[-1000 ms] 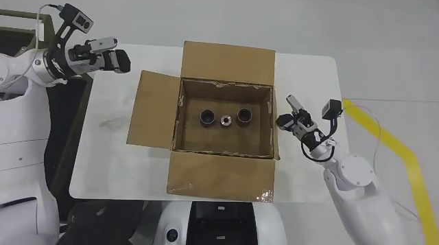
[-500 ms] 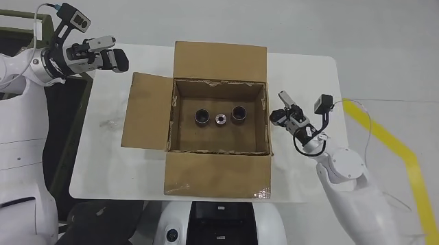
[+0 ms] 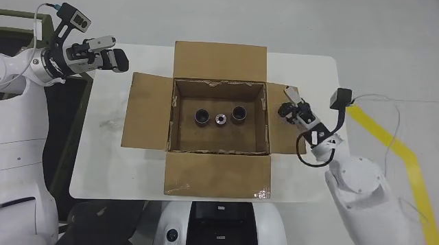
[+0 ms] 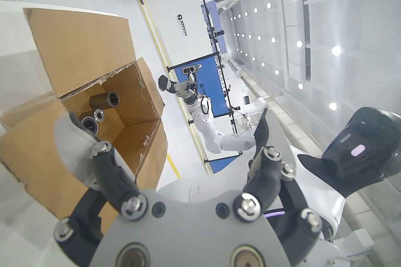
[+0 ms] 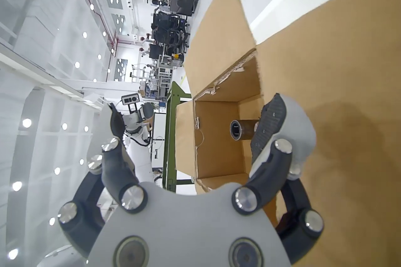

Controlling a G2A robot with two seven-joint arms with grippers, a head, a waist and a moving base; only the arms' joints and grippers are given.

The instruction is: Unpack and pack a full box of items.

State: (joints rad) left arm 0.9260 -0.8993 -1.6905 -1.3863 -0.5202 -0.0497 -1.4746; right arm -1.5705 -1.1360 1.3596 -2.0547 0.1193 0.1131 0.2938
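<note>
An open cardboard box (image 3: 216, 174) stands mid-table with all its flaps spread outward. On its floor lie three short metal cylinders in a row: a dark one (image 3: 203, 116), a smaller silvery one (image 3: 221, 117) and another dark one (image 3: 239, 113). My right gripper (image 3: 293, 108) hovers open just above the box's right flap (image 3: 278, 125); its wrist view looks into the box (image 5: 329, 61) at one cylinder (image 5: 242, 129). My left gripper (image 3: 113, 60) is held open over the table's far left corner, apart from the box (image 4: 84, 39), holding nothing.
The white table (image 3: 309, 73) has bare room to the right of the box and along its left side. A dark green frame (image 3: 68, 135) stands against the table's left edge. A yellow floor line (image 3: 384, 135) runs at the right.
The box slid slightly left, then its right flap went from upright to lying outward. My right gripper moved back to the right over that flap. The left arm barely shifted.
</note>
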